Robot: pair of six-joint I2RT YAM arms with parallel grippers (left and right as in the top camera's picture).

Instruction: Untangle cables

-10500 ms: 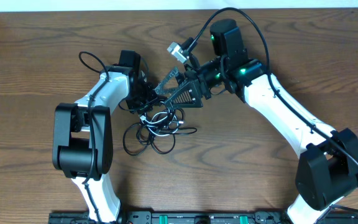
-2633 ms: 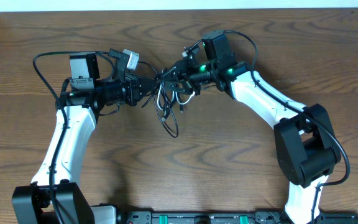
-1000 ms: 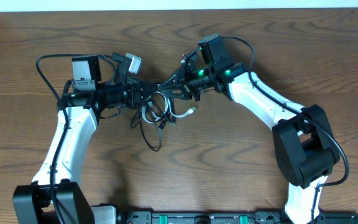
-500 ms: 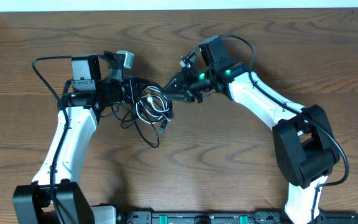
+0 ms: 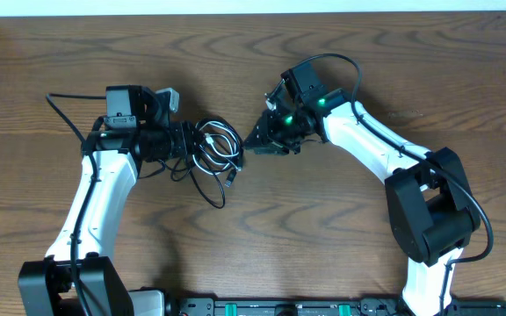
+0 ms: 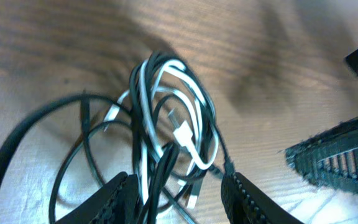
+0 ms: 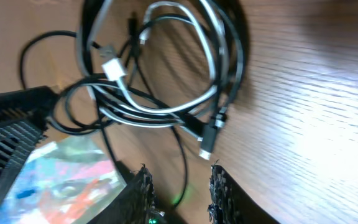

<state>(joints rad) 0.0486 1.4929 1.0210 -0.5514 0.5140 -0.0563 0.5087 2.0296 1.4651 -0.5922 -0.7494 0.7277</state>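
The cables lie in one tangled heap on the wooden table between the two arms. The black cable point(image 5: 211, 188) throws a loop toward the front, and the white cable point(image 5: 225, 137) coils inside it. My left gripper point(image 5: 191, 146) sits at the heap's left edge. In the left wrist view the left gripper point(image 6: 182, 200) is open, with black strands point(image 6: 17, 143) and the white cable point(image 6: 166, 78) running between its fingers. My right gripper point(image 5: 251, 142) is just right of the heap. The right gripper point(image 7: 180, 190) is open, with nothing between its fingers. The white cable point(image 7: 185, 18) loops ahead of it.
The right gripper's ribbed finger point(image 6: 337, 163) shows at the right of the left wrist view. The left gripper's finger point(image 7: 11, 127) shows at the left of the right wrist view. The table's far edge point(image 5: 253, 12) runs along the top.
My left gripper has opened and let go of the cables. The heap has shifted left and settled on the table. My right gripper has drawn back slightly from it.
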